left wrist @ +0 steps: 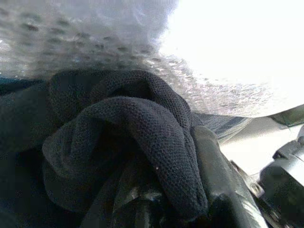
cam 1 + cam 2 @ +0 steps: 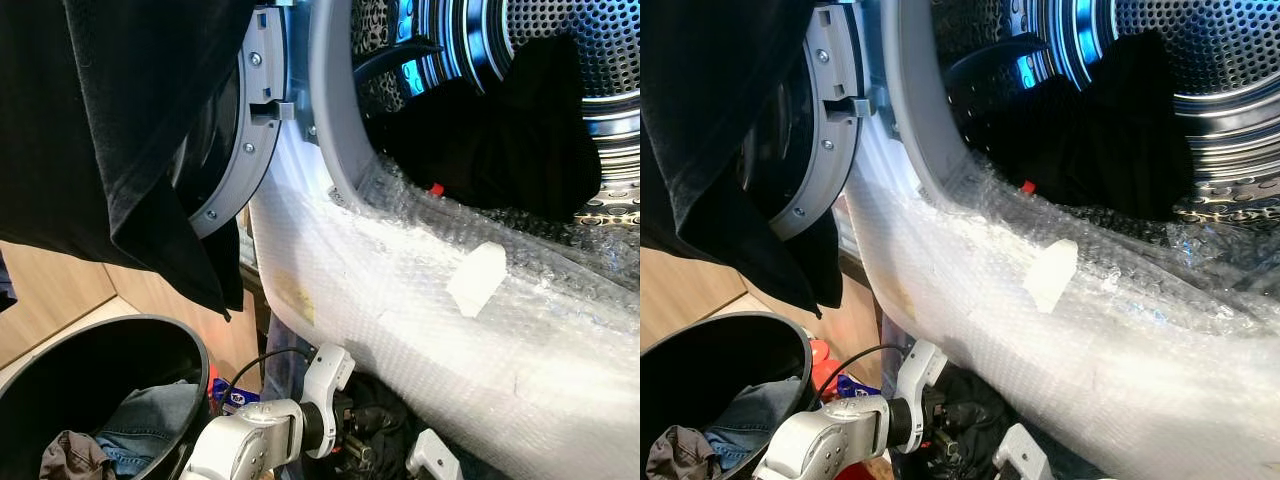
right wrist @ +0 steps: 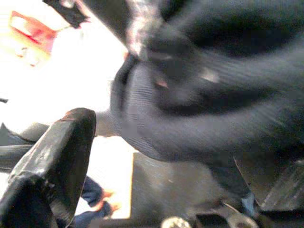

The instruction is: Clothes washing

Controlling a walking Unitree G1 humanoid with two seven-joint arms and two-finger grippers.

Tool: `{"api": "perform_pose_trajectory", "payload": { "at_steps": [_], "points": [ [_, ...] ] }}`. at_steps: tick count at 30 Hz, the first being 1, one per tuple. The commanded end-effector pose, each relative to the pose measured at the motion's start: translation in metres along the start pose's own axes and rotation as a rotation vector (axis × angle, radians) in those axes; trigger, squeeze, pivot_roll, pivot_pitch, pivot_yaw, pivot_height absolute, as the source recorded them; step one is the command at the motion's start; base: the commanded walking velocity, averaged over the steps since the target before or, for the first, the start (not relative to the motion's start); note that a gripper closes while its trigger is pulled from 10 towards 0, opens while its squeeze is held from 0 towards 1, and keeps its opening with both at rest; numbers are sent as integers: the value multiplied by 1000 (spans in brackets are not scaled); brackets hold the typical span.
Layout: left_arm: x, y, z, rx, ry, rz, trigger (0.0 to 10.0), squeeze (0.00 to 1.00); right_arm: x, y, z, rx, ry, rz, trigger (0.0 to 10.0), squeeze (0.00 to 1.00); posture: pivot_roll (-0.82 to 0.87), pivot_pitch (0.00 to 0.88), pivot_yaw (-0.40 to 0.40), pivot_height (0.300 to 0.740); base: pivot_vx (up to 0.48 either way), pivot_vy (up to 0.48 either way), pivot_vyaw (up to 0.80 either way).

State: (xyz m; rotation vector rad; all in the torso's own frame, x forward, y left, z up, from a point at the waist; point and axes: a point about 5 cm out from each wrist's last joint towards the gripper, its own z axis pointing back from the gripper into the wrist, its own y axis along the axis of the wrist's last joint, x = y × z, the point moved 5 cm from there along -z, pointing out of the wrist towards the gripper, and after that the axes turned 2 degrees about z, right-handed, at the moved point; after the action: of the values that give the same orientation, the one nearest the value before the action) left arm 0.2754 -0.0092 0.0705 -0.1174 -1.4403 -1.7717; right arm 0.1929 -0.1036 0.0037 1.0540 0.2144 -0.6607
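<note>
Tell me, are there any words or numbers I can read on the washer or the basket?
None can be read.
Yellowish patch on the washer, under bubble wrap: too blurred.
Blue packet beside the basket: white marks, too small.
White tag on the wrap: blank.

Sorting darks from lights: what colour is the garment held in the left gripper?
Dark navy, nearly black, knit garment, bunched around the left gripper; the left wrist view shows it best.

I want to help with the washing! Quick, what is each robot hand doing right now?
Left gripper: closed on the dark knitted garment, low by the washer.
Right gripper: beside the same garment; open or shut cannot be told.
</note>
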Motion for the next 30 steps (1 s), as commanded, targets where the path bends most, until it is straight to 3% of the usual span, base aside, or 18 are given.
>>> {"api": "perform_pose_trajectory", "payload": {
  "at_steps": [1, 3, 13, 19, 25, 27, 30],
  "points": [
    [8, 14, -4, 42, -23, -35, 0, 0, -6, 9, -1, 22, 40, 15, 10000, 0, -29, 0, -64, 740, 0, 0, 0],
    [8, 15, -4, 42, -26, -38, 0, 0, -7, 12, -3, 22, 53, 15, 10000, 0, -27, 0, -66, 740, 0, 0, 0],
    [10, 19, -5, 51, -31, -38, 0, 0, 16, 24, -15, 46, -88, 15, 10000, 0, -21, 0, -68, 740, 0, 0, 0],
    [9, 20, -5, 50, -35, -43, 0, 0, 27, 37, -21, 111, -137, -39, 10000, 0, -20, 0, -64, 740, 0, 0, 0],
    [4, 24, -4, 51, -18, -54, 0, 0, 37, 37, -26, 114, -186, -20, 10000, 0, -19, 0, -62, 740, 0, 0, 0],
    [3, 26, -3, 58, -13, -53, 0, 0, 39, 37, -26, 118, -197, -26, 0, 0, -21, 0, -60, 740, 0, 0, 0],
    [2, 27, -2, 58, -13, -55, 0, 0, 42, 34, -26, 110, -208, 2, 0, 0, -19, 0, -59, 740, 0, 0, 0]
  ]
}}
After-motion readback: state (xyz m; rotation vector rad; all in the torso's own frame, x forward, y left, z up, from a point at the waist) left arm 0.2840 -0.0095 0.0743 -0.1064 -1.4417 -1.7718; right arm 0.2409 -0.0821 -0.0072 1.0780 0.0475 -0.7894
